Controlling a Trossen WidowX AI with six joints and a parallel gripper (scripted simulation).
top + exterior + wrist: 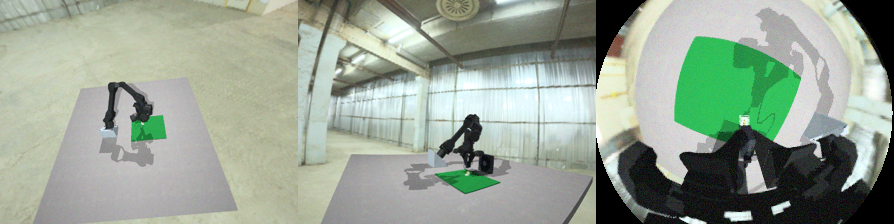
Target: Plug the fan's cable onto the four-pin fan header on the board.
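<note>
The green board [157, 130] [471, 185] [706, 80] lies flat. The small whitish header [142, 123] [467, 173] [744, 120] stands on it, near one edge. My gripper [468, 167] [745, 132] is shut on the cable's dark plug [747, 151]. The fingertips are low over the board, just above and beside the header; in the wrist view the header shows just beyond them. The plug is very small, and its pin end is hidden. The thin cable [772, 120] loops over the board. The black fan [485, 164] stands upright beside the board.
The grey table top [173, 179] [384, 202] [656, 85] carries the board. The arm's pale wedge-shaped base [108, 133] [435, 160] [826, 126] stands to the left of the board in the top view. The arm's shadows fall across the board and table.
</note>
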